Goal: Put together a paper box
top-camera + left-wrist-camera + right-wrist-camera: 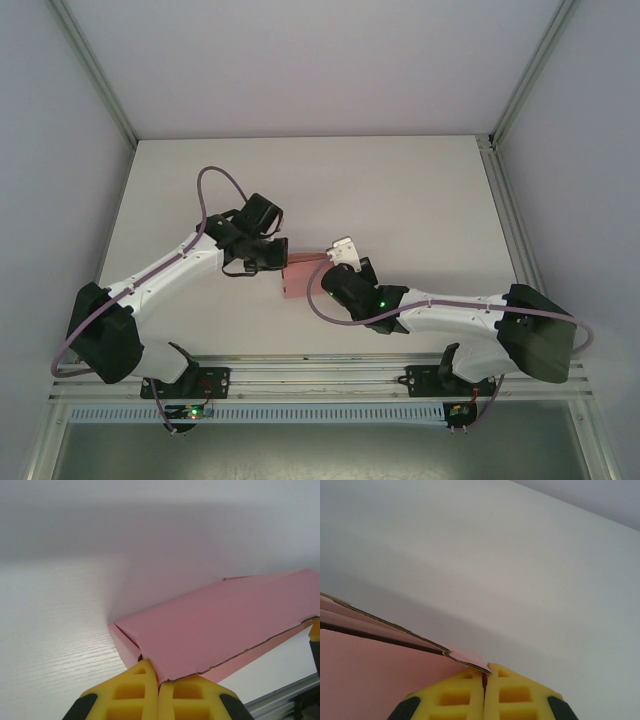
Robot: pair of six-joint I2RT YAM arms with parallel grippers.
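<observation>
Both end effectors have their yellow fingers pressed together, and each one pinches an edge of the pink thin cardboard box (300, 275). The left end effector (266, 260) holds the cut edge of a top panel near one corner (159, 680), and the box (225, 625) stretches away from it to the right. The right end effector (328, 268) grips the tip of a thin flap (485, 676), and the pink panels (370, 680) lie to its left.

The box is therefore between the two arms, in the near middle of the white surface (400, 190). Neither arm is nearer, since both touch it. Its long axis seems to run from one end effector to the other, but the arms cover part of it. I cannot tell whether it rests on the surface or hangs just above. I judge that the coming fold must turn around this shared line.
</observation>
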